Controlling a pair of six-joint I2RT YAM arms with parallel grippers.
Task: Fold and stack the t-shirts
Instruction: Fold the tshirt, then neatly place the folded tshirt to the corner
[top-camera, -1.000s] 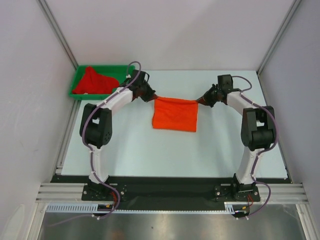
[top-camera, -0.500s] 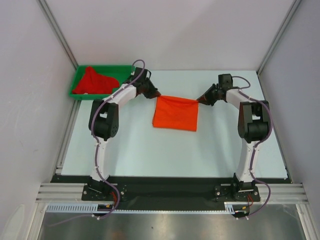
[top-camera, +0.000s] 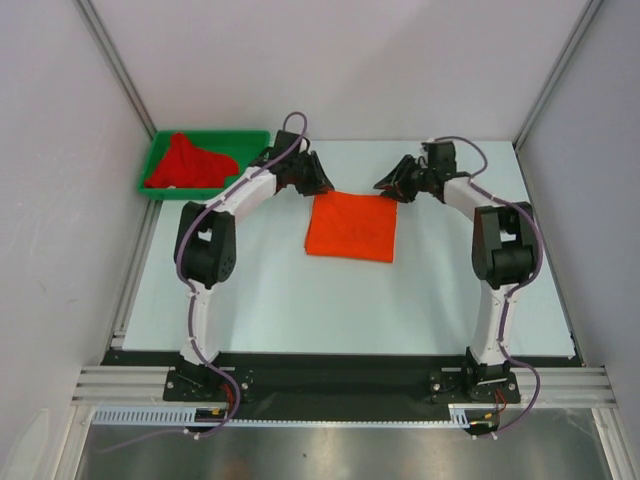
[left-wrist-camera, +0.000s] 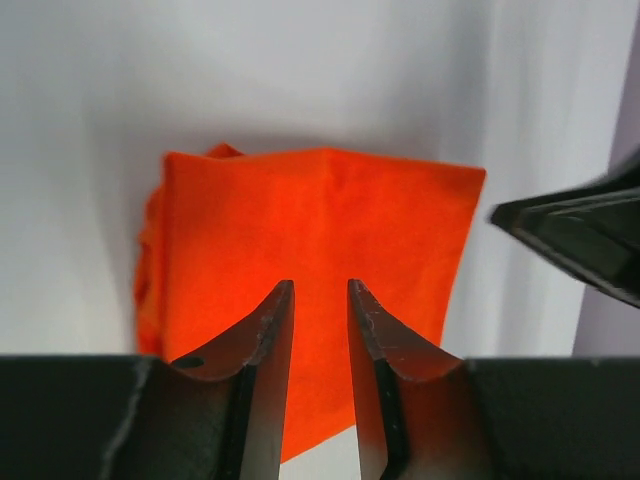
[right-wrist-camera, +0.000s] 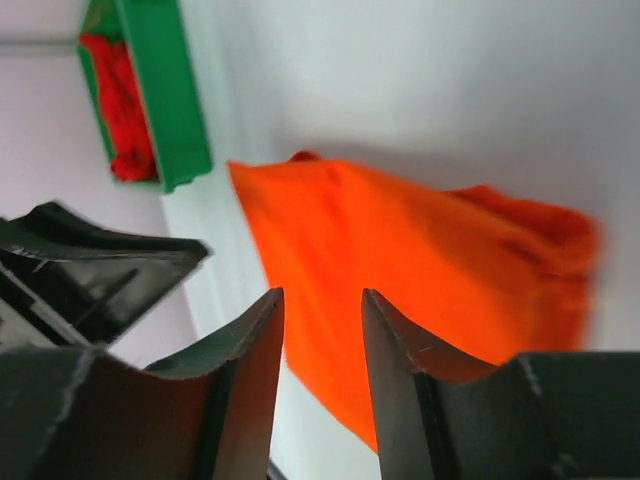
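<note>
Orange t-shirt (top-camera: 350, 227): lying folded in a flat rectangle mid-table (top-camera: 270, 290), between the two grippers.
Red t-shirt (top-camera: 190, 160): sitting bunched in the green tray (top-camera: 215, 134) at the far-left corner.
Left gripper (left-wrist-camera: 320, 290): hovering by the orange shirt's far-left corner, fingers standing slightly apart, nothing between them.
Right gripper (right-wrist-camera: 322, 295): hovering by the far-right corner, fingers apart, nothing between them.
Contact: tips probably clearing the cloth, but the top view is too small to be sure.
</note>
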